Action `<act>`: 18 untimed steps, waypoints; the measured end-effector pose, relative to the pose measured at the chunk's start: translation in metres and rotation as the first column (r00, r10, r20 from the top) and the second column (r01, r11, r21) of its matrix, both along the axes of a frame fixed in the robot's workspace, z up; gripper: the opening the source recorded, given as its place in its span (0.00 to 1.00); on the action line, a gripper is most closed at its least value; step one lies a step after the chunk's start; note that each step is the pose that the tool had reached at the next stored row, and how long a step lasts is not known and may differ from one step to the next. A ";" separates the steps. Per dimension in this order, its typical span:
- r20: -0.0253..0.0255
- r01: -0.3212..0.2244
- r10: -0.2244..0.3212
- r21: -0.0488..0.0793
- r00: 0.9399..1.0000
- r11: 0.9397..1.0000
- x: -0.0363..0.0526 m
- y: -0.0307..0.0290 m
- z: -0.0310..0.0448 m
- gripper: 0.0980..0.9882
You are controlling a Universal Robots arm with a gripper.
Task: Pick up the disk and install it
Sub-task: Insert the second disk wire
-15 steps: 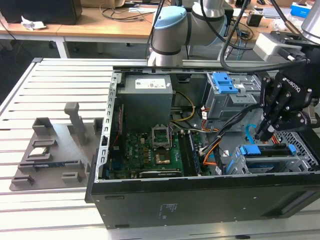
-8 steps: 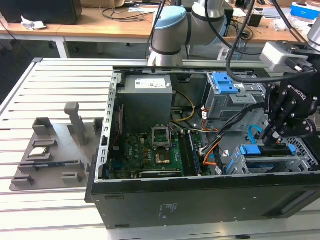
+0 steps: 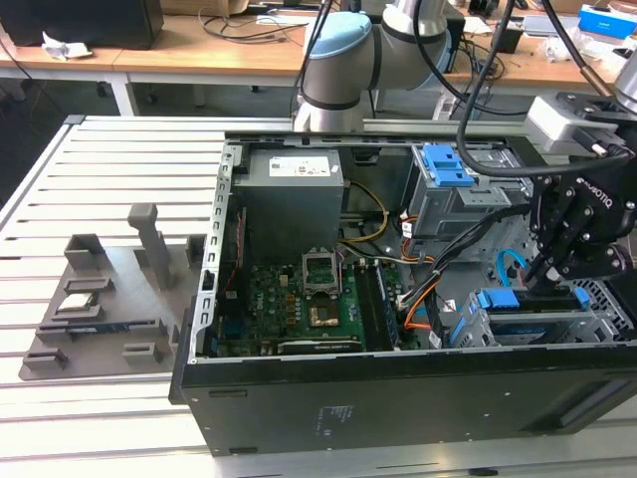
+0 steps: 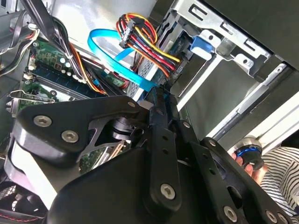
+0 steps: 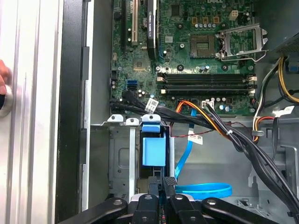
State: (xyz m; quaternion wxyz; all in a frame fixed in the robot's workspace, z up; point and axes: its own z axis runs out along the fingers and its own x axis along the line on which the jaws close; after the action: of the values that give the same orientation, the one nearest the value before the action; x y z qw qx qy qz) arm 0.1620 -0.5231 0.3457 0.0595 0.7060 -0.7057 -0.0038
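The gripper point(image 3: 553, 267) is reaching down into the open computer case point(image 3: 299, 398) at the exterior view's right, over the lower drive cage point(image 3: 528, 324). Its two fingers are pressing close together on something thin and dark, with blue plastic showing just below them in the first wrist view. That is probably the disk point(image 5: 153, 151) going edge-first into the cage, though its metal face and label are hidden, so I cannot be sure. Standing on edge would suit the narrow slot.

Two blue latches are showing in the exterior view: one on the lower cage point(image 3: 495, 299) and one on the upper bay point(image 3: 445, 164). One flat blue cable point(image 5: 201, 190) is looping beside the cage, clear of the slot. One main board point(image 3: 299, 309) is lying on the case floor. A person's hand point(image 4: 247, 163) is resting on a knob just outside the case.
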 end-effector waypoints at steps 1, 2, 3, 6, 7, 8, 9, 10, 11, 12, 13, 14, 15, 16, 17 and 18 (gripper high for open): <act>0.000 0.000 0.000 0.000 1.000 1.000 0.0000 0.0000 -0.0001 0.07; 0.000 -0.001 0.001 0.000 1.000 1.000 0.0005 0.0001 -0.0002 0.07; 0.000 -0.001 0.001 0.000 1.000 1.000 0.0012 0.0001 -0.0006 0.07; 0.000 -0.002 0.002 0.000 1.000 1.000 0.0027 0.0001 -0.0008 0.07; 0.000 -0.002 0.002 0.001 1.000 1.000 0.0027 0.0001 -0.0010 0.07; 0.000 -0.002 0.002 0.004 1.000 1.000 0.0028 -0.0001 -0.0010 0.07; 0.000 -0.002 0.002 0.007 1.000 1.000 0.0027 -0.0005 -0.0012 0.07; 0.000 -0.002 0.002 0.008 1.000 1.000 0.0027 -0.0006 -0.0012 0.07; 0.000 -0.002 0.002 0.009 1.000 1.000 0.0026 -0.0007 -0.0003 0.07; 0.000 -0.002 0.002 0.011 1.000 1.000 0.0026 -0.0007 0.0007 0.07; 0.001 -0.002 0.002 0.019 1.000 1.000 0.0026 -0.0007 0.0009 0.07; 0.001 -0.002 0.002 0.029 1.000 1.000 0.0026 -0.0007 0.0009 0.07; 0.001 -0.002 0.002 0.034 1.000 0.999 0.0026 -0.0006 0.0008 0.07; 0.001 -0.002 0.002 0.035 1.000 0.999 0.0026 -0.0007 0.0006 0.07; 0.001 -0.002 0.002 0.035 1.000 0.999 0.0026 -0.0015 0.0006 0.07; 0.001 -0.002 0.002 0.035 1.000 0.999 0.0026 -0.0022 0.0005 0.07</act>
State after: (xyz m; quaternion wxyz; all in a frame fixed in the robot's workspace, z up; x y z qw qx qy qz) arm 0.1646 -0.5252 0.3462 0.0469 0.7075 -0.7049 -0.0160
